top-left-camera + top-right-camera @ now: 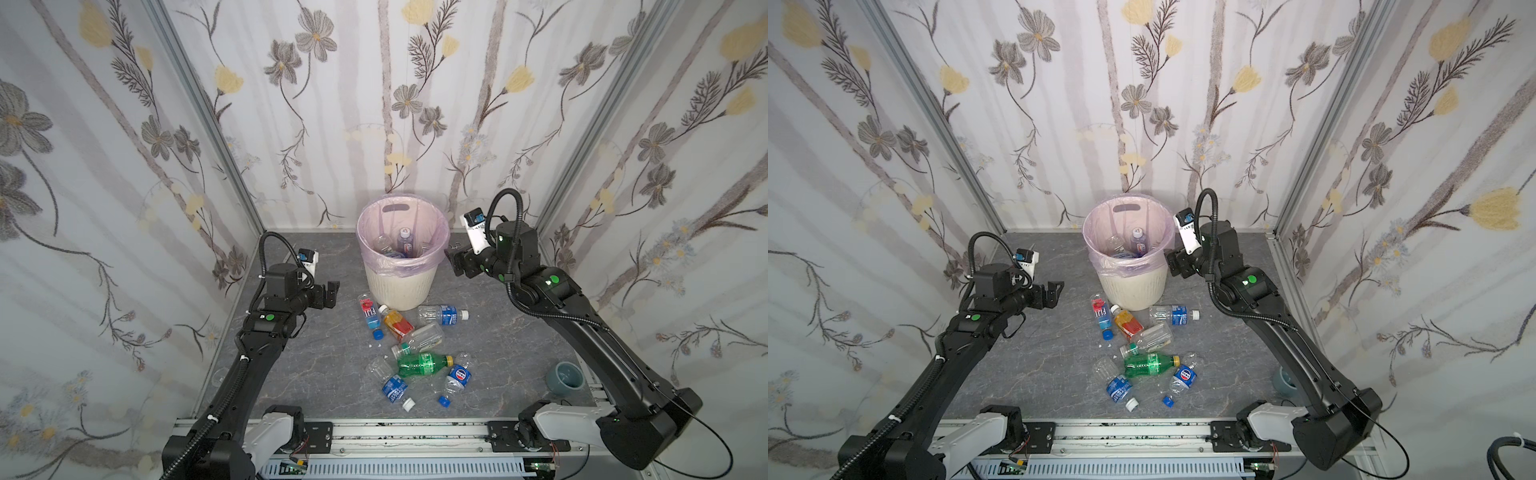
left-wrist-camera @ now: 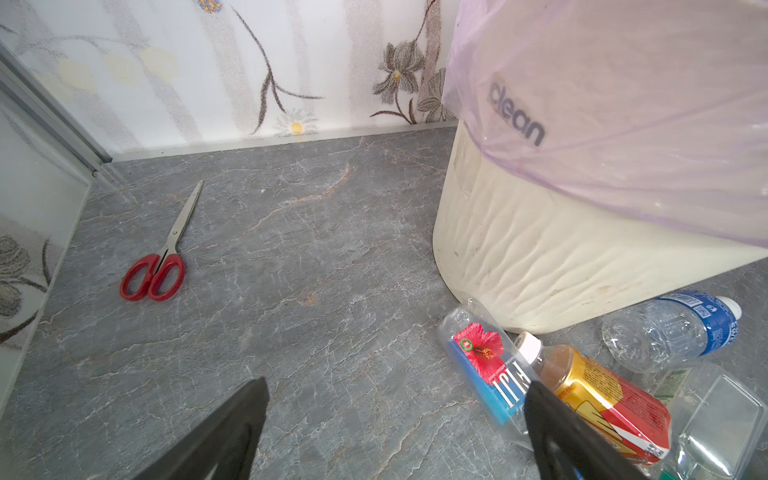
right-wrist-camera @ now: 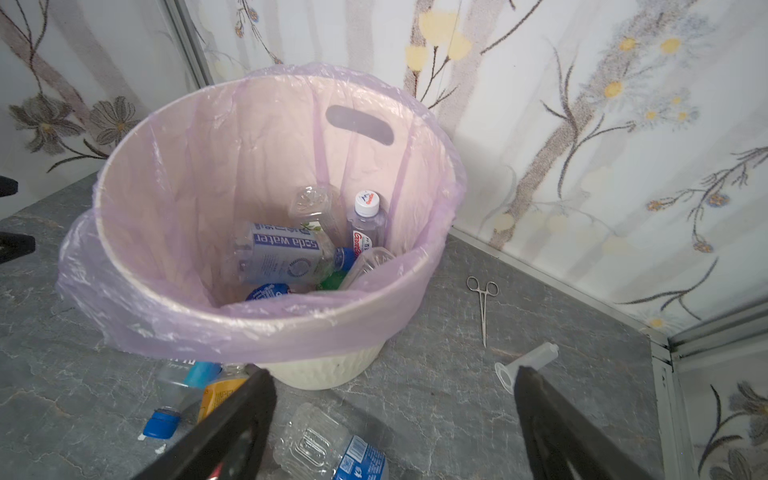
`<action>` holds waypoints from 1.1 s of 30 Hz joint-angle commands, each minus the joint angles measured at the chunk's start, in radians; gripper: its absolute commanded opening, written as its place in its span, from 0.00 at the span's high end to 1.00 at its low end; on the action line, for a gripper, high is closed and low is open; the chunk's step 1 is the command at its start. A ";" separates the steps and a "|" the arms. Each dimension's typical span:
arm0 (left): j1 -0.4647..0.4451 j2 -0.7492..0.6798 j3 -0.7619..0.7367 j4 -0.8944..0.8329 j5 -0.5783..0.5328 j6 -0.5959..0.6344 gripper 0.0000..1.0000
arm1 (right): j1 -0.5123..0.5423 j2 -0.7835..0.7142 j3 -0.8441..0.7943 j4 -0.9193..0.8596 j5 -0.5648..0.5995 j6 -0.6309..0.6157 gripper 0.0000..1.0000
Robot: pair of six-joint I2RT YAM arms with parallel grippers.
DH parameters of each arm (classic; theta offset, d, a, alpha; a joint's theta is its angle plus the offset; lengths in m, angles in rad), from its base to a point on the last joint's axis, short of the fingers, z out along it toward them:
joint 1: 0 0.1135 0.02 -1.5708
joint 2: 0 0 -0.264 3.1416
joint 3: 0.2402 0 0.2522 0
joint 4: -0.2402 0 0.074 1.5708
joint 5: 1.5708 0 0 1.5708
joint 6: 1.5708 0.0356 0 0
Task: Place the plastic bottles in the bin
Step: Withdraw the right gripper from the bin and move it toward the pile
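Several bottles (image 3: 286,253) lie in the bin (image 1: 399,286), half hidden behind its rim. Eight or so more overlap on the bench (image 1: 519,345) in front, the clear ones hard to separate. Left gripper (image 2: 397,388) and right gripper (image 3: 392,374) are both spread wide and empty.

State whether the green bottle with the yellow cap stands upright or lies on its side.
On its side: in both top views the green bottle lies flat along the table, yellow cap pointing sideways.
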 commanded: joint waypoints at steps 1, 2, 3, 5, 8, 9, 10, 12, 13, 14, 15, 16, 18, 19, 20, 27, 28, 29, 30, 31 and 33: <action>0.000 0.010 0.004 0.020 0.021 0.014 0.02 | -0.029 -0.071 -0.105 0.080 -0.080 0.026 0.05; 0.000 0.012 0.002 0.021 0.024 0.012 0.02 | -0.041 -0.095 -0.152 0.087 -0.114 0.027 0.05; 0.000 0.013 0.001 0.020 0.028 0.012 0.02 | -0.047 -0.107 -0.185 0.092 -0.126 0.029 0.05; 0.000 0.013 -0.002 0.021 0.030 0.013 0.02 | -0.058 -0.119 -0.244 0.096 -0.134 0.038 0.05; 0.000 0.014 -0.003 0.021 0.032 0.018 0.02 | -0.069 -0.109 -0.296 0.092 -0.139 0.039 0.04; 0.000 0.016 -0.003 0.021 0.033 0.019 0.02 | -0.074 -0.101 -0.307 0.086 -0.147 0.033 0.04; 0.000 0.018 -0.003 0.021 0.035 0.021 0.02 | -0.079 -0.091 -0.312 0.078 -0.150 0.027 0.04; 0.000 0.021 -0.003 0.021 0.044 0.019 0.02 | -0.092 -0.066 -0.317 0.070 -0.145 0.020 0.04; 0.000 0.021 -0.004 0.021 0.048 0.019 0.02 | -0.100 -0.055 -0.320 0.067 -0.144 0.018 0.04; 0.000 0.021 -0.003 0.021 0.049 0.018 0.02 | -0.105 -0.041 -0.321 0.062 -0.143 0.014 0.04; 0.000 0.020 -0.004 0.021 0.050 0.016 0.02 | -0.108 -0.026 -0.321 0.057 -0.141 0.011 0.04; 0.000 0.020 -0.005 0.020 0.050 0.016 0.02 | -0.111 -0.013 -0.322 0.056 -0.144 0.009 0.04; 0.000 0.020 -0.005 0.021 0.051 0.017 0.02 | -0.113 0.020 -0.321 0.054 -0.170 0.011 0.04; 0.000 0.021 -0.005 0.021 0.053 0.017 0.02 | -0.114 0.037 -0.320 0.053 -0.185 0.011 0.04; 0.000 0.023 -0.004 0.021 0.055 0.016 0.02 | -0.114 0.057 -0.319 0.050 -0.203 0.009 0.04; 0.000 0.032 0.003 0.021 0.068 0.011 0.02 | -0.113 0.189 -0.313 0.051 -0.279 0.008 0.05; 0.000 0.031 0.004 0.020 0.069 0.011 0.02 | -0.113 0.204 -0.311 0.053 -0.287 0.010 0.05; 0.000 0.030 0.004 0.021 0.068 0.012 0.02 | -0.113 0.219 -0.312 0.058 -0.293 0.013 0.05; 0.000 0.030 0.005 0.020 0.069 0.012 0.02 | -0.112 0.244 -0.312 0.061 -0.295 0.015 0.05; 0.000 0.031 0.006 0.020 0.070 0.011 0.02 | -0.113 0.263 -0.312 0.065 -0.294 0.018 0.05; 0.000 0.030 0.007 0.020 0.067 0.011 0.02 | -0.112 0.294 -0.310 0.073 -0.289 0.024 0.05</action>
